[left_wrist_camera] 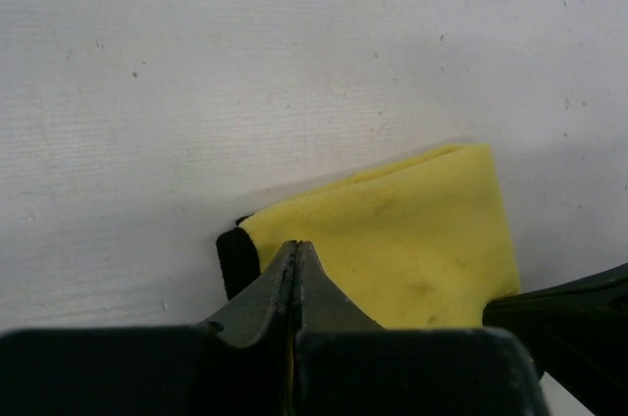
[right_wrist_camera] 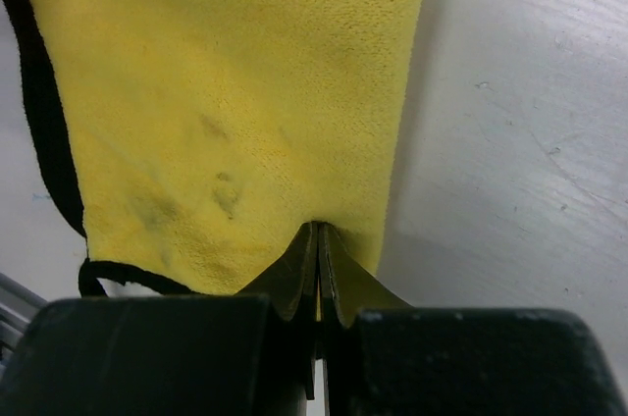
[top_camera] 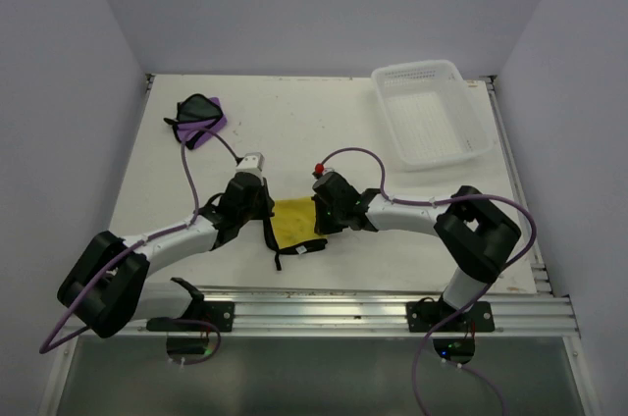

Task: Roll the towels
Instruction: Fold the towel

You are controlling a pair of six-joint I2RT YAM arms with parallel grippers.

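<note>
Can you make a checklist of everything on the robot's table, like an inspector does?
Surface: white table, scuffed, with small dark specks.
Job's things: yellow towel lying between the arms; purple towel bunched at the far left.
Clutter: white basket at the far right.
Grippers: left gripper shut and empty, just above the yellow towel; right gripper, fingers shut on the yellow towel's edge.
Cables: purple cables run along both arms.
Surroundings: pale walls; metal rail at the near edge.
</note>
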